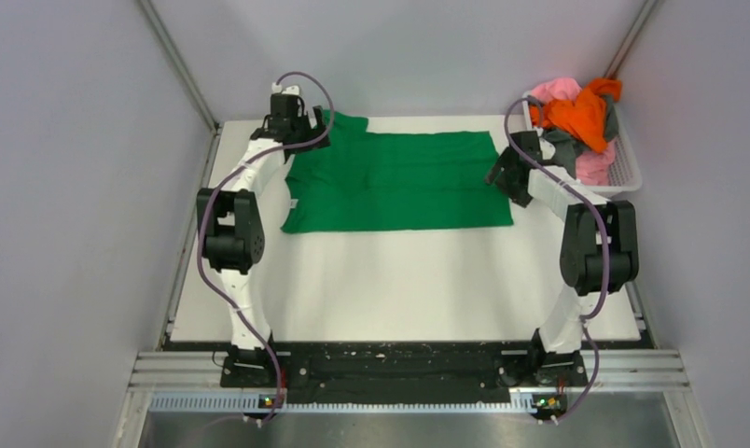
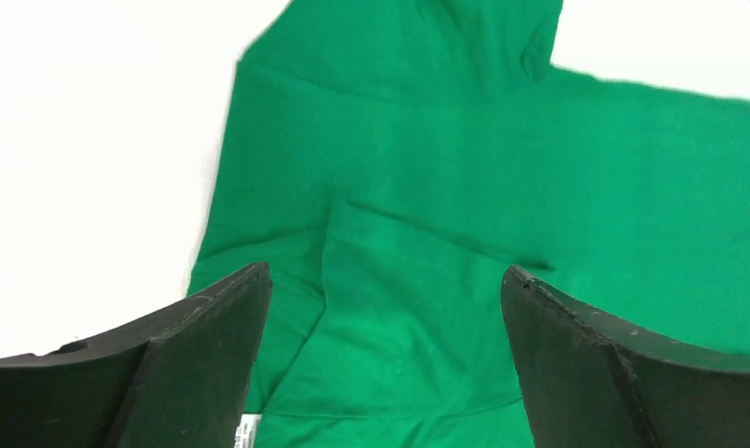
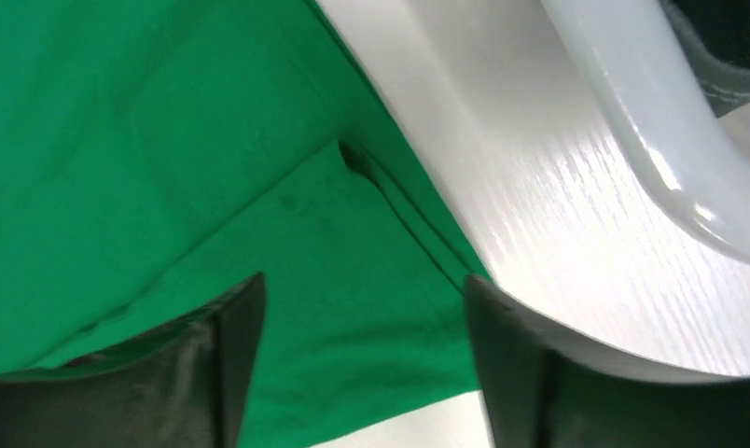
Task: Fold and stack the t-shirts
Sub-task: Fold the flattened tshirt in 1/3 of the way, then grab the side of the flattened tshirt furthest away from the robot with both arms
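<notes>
A bright green t-shirt [image 1: 404, 177] lies spread flat across the far half of the white table. My left gripper [image 1: 301, 126] is open over its far left corner, by a sleeve; in the left wrist view the green cloth [image 2: 418, 261] fills the gap between the fingers and a white label [image 2: 247, 432] shows. My right gripper [image 1: 497, 175] is open over the shirt's right edge; the right wrist view shows folded green cloth [image 3: 353, 280] and its corner between the fingers. Orange [image 1: 581, 112], pink [image 1: 553, 91] and dark grey [image 1: 562, 145] t-shirts lie heaped in the basket.
A white plastic mesh basket [image 1: 628, 173] stands at the far right corner of the table; its rim shows in the right wrist view [image 3: 651, 121]. Grey walls close in on both sides. The white table surface [image 1: 399, 280] stretches bare toward the arm bases.
</notes>
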Controlling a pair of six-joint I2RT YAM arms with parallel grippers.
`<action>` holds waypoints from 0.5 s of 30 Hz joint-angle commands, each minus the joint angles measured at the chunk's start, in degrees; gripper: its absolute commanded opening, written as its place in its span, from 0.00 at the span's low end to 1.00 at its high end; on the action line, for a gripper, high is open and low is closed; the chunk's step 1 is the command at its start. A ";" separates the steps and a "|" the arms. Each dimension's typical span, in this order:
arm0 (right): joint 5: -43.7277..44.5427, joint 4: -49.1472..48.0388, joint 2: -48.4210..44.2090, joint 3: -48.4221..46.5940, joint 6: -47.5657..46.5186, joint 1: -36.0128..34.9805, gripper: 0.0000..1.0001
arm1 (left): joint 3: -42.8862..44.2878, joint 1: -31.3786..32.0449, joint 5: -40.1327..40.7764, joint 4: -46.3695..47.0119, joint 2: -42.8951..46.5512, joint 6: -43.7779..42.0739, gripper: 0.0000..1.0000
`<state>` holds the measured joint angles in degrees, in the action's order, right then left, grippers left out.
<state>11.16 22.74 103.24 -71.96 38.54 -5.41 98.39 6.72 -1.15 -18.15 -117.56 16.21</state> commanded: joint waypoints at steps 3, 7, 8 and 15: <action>-3.21 -0.40 -2.08 -1.71 -5.09 -0.10 0.86 | 2.89 -0.28 -0.35 -3.72 1.98 4.07 0.99; -6.18 -4.35 -4.90 3.39 -8.56 -4.28 0.87 | -8.66 0.09 -10.27 1.68 7.64 9.41 0.99; -7.43 -6.58 -4.78 4.52 -9.59 -6.04 0.87 | -11.87 0.19 -12.02 4.01 8.74 10.81 0.99; -10.44 -11.60 4.71 0.53 -13.74 -9.81 0.93 | -16.02 0.49 -16.92 3.64 4.18 14.80 0.99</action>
<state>2.81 16.67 103.57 -68.40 28.23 -14.35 81.03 7.03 -13.15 -15.88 -111.55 27.88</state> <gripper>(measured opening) 0.876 0.986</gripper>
